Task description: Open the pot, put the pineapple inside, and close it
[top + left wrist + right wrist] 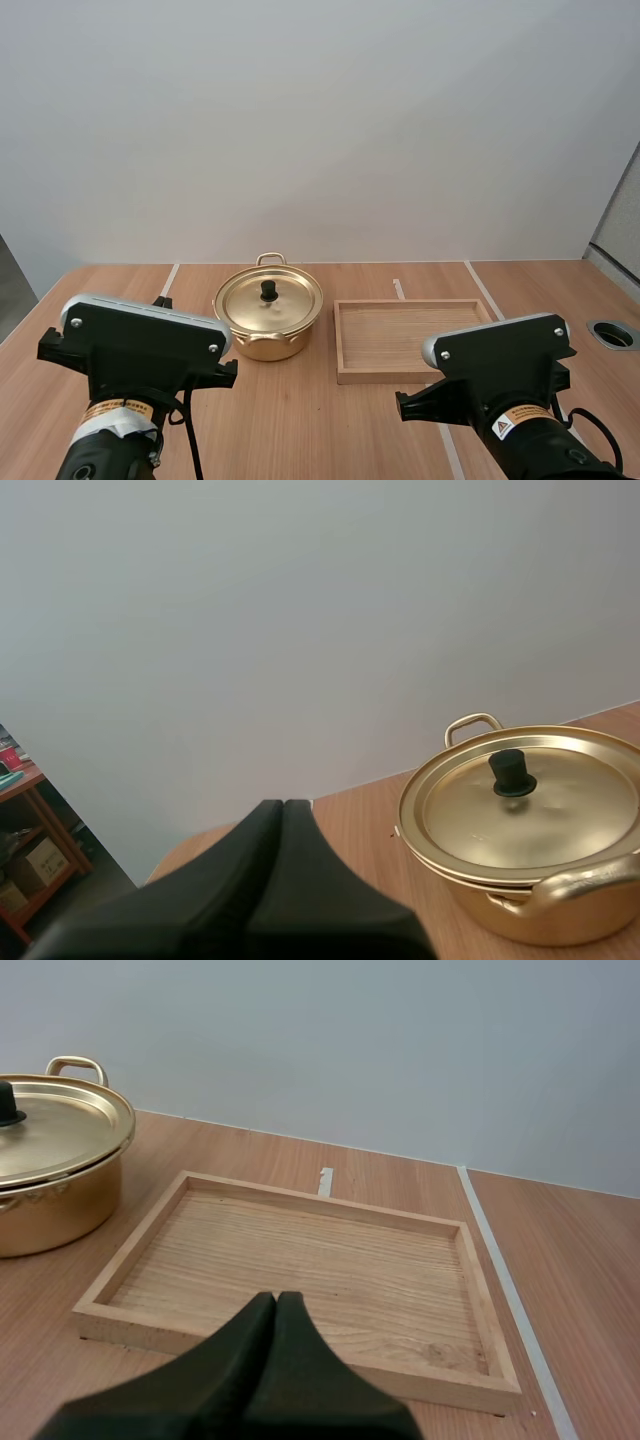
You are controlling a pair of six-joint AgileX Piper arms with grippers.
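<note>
Nearest in, both arms sit low over the tabletop [310, 430], the left arm [135, 345] and the right arm [500, 362] side by side. The left tool [283, 805] has its fingers pressed together into one dark wedge, gripping nothing. It hangs above the wood short of the pot [545, 905], which stands ahead of it and off to its right, with bare wood between the two. The right tool [276, 1297] is the same: clamped tight on nothing and aimed at the tray [130, 1260] from the near side.

Moving out, the pot is gold and sits square on the tabletop. Its lid [292, 302] is seated flat and the black knob [268, 290] stands upright at its centre. One loop handle faces the arms and the other sticks out at the back. Just right of the pot, with a narrow gap between them, the wooden tray lies flat, its plain grain showing.

A pale tape line [484, 290] runs along the wood right of the tray, and a short strip lies beyond its far rim. A round port [612, 333] is set into the tabletop well off to the right.
</note>
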